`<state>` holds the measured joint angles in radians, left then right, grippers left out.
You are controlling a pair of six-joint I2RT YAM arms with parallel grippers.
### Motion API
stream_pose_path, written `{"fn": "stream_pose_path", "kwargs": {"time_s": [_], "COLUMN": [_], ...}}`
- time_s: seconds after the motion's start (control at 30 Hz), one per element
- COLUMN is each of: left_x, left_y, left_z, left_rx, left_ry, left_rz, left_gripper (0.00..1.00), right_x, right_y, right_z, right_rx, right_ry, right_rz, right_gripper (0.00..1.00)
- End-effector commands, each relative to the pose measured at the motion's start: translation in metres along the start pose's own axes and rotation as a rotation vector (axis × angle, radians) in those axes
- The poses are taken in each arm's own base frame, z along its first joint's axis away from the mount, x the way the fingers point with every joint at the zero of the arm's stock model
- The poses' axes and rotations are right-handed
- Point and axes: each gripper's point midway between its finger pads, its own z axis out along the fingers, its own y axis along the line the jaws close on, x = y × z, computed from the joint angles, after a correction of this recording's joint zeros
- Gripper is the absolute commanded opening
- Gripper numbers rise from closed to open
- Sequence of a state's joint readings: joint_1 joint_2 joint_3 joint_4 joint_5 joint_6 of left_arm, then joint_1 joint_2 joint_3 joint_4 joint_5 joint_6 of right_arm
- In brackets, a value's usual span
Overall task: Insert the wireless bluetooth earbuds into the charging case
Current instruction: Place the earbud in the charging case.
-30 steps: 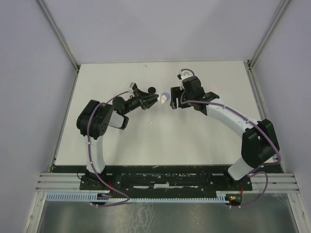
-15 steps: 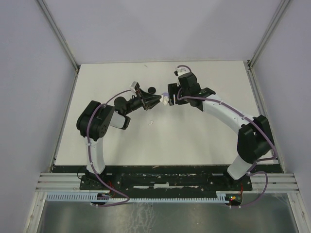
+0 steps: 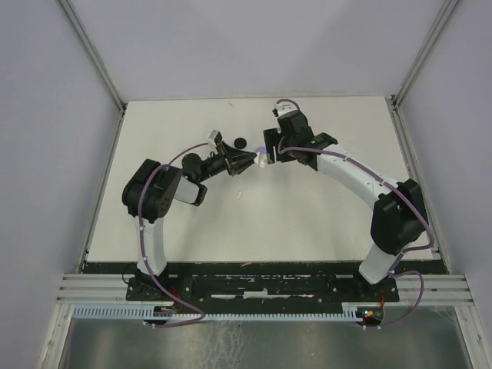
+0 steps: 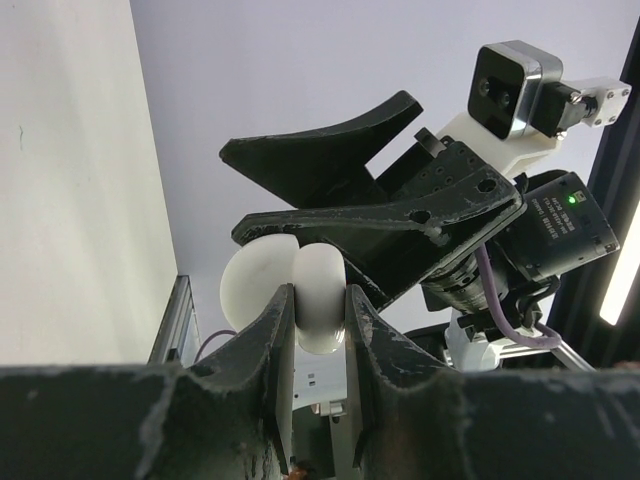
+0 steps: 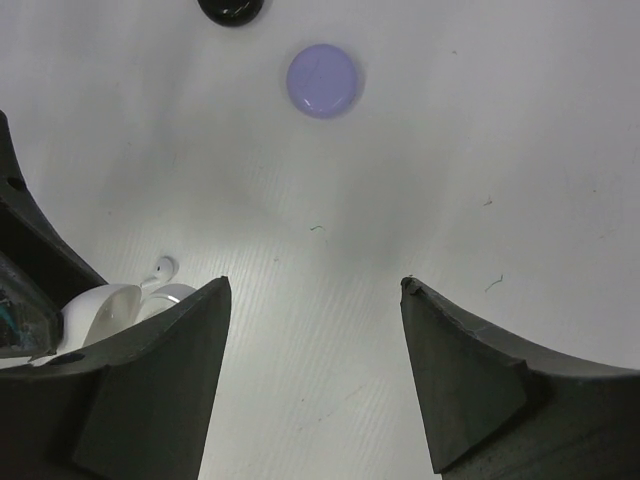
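Left gripper [image 4: 318, 305] clamped on the white charging case [image 4: 255, 285], over the bench [image 3: 323, 223] middle, toward the far edge. Right gripper [image 5: 313, 290] just beside the case, fingers apart, nothing between them. One white earbud [image 3: 240, 194] lies on the bench, nearer the near edge than the case. Lilac disc [image 5: 322, 80] and black disc [image 5: 232, 8] lie close by.

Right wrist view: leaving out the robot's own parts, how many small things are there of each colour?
Black: 1, the black disc
Lilac: 1, the lilac disc
White: 2, the case and a bud just above it
Total: 4
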<state>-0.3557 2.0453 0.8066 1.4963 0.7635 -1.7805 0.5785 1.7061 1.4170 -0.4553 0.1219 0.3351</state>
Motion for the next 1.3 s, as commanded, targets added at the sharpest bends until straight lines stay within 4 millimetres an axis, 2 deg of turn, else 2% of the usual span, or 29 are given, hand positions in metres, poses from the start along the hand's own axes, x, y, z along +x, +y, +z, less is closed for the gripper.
{"fn": "stream_pose_path", "kwargs": {"time_s": [0.0,0.37,0.8,1.27], "left_x": [0.006,0.005,0.004,0.001], "left_y": [0.002,0.009,0.017,0.019], "left_z": [0.004,0.006,0.006,0.008], "left_rx": [0.012,0.001,-0.011,-0.006], "left_ry": [0.032,0.037,0.034,0.036], "left_rz": [0.071,0.065,0.055,0.049], "left_gripper": [0.03,0.03,0.03,0.03], "right_x": [-0.019,-0.018,-0.030,-0.025], "right_y": [0.009,0.012,0.013,0.013], "right_z": [-0.006,-0.003,-0.014,-0.019], "right_rx": [-0.003,0.003,0.009,0.014], "right_ry": [-0.038,-0.024,-0.078,-0.074], "right_rz": [-0.022,-0.038,-0.043,-0.053], "right_gripper": [0.77,0.77,0.76,0.76]}}
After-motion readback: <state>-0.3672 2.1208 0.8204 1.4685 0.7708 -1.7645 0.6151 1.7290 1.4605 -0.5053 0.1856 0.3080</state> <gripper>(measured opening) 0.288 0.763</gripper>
